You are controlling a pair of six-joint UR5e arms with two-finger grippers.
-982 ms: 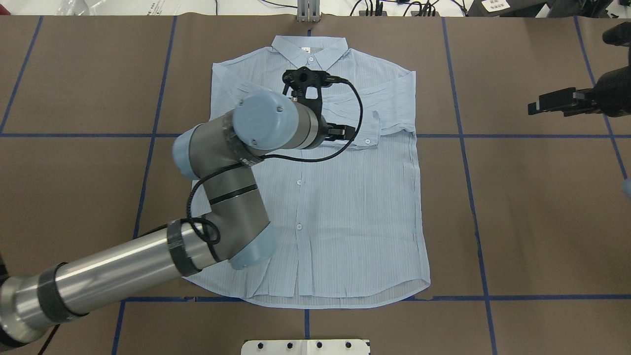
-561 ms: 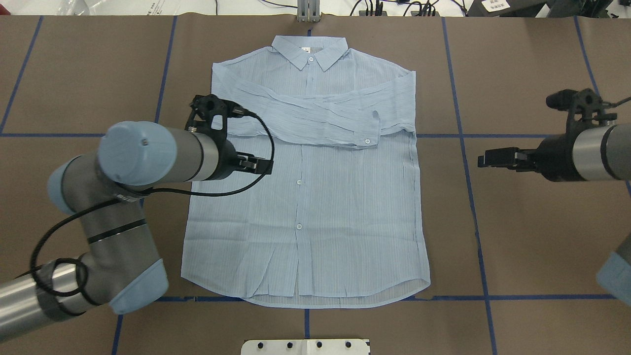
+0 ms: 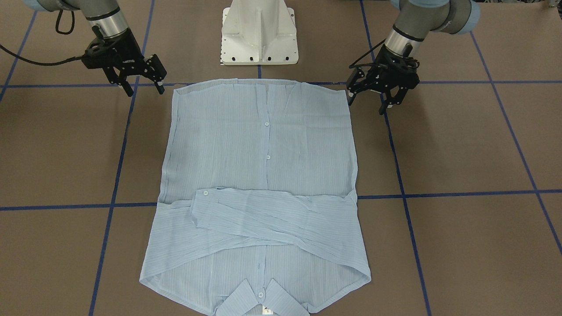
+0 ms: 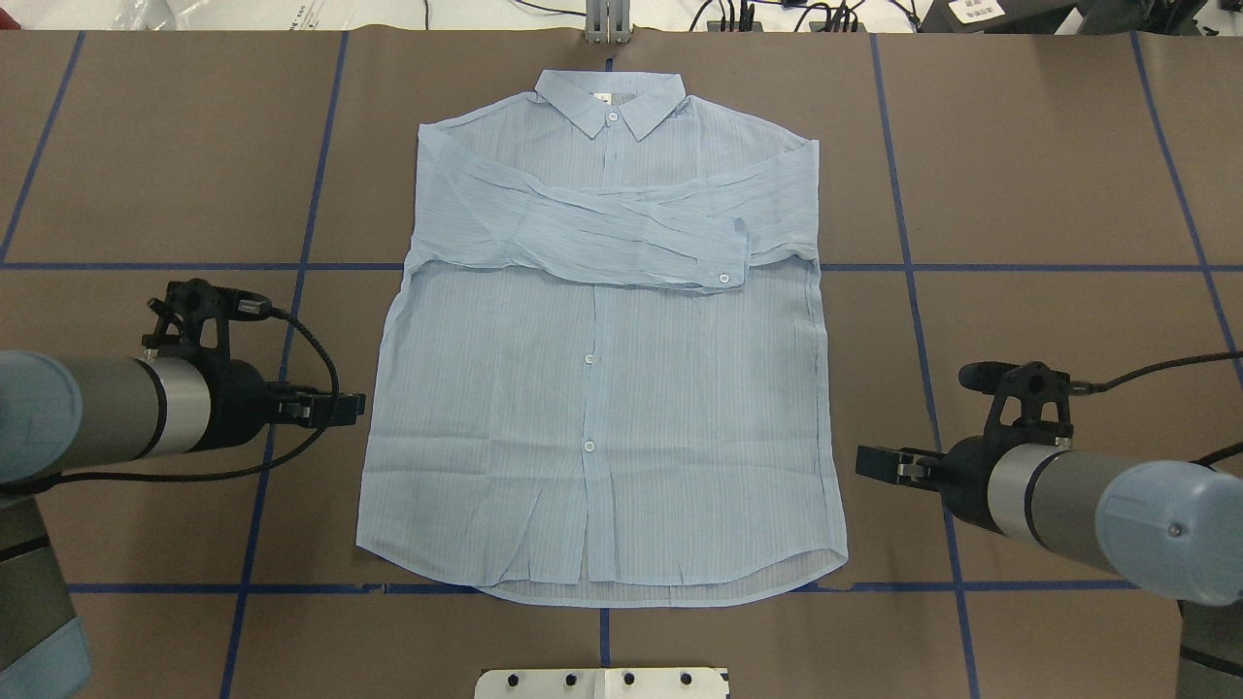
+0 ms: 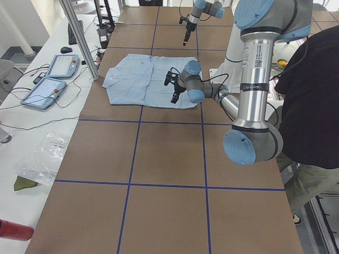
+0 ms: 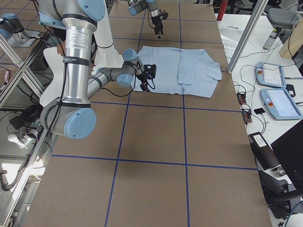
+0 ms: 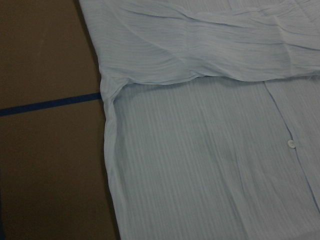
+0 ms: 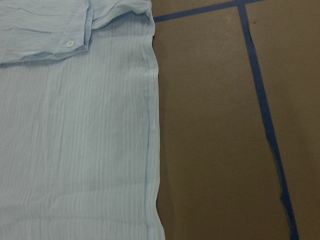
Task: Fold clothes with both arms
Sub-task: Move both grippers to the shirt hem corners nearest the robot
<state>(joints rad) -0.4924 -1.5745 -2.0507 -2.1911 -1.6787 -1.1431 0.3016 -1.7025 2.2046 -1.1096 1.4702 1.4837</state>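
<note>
The light blue striped shirt [image 4: 602,408] lies flat and buttoned on the brown table, collar [image 4: 612,102] far from the robot. Both sleeves are folded across the chest [image 3: 272,215], one cuff button [image 4: 722,279] showing. My left gripper [image 4: 352,406] hovers open just off the shirt's left side edge, holding nothing; in the front-facing view this left gripper [image 3: 365,106] has its fingers spread. My right gripper [image 4: 867,463] is open beside the lower right edge, right gripper [image 3: 145,92] also empty. The wrist views show the shirt's side edges [image 7: 112,165] [image 8: 150,150].
The white pedestal base [image 3: 259,35] stands behind the hem. Blue tape lines [image 4: 923,340] grid the brown table cover. A person [image 5: 312,106] stands at the robot's left side. Two control tablets [image 5: 53,76] lie on the white bench beyond the collar.
My left arm has pulled back off the shirt's chest, leftward and toward the robot, to beside the left edge. My right arm has come in from the far right to the lower right edge.
</note>
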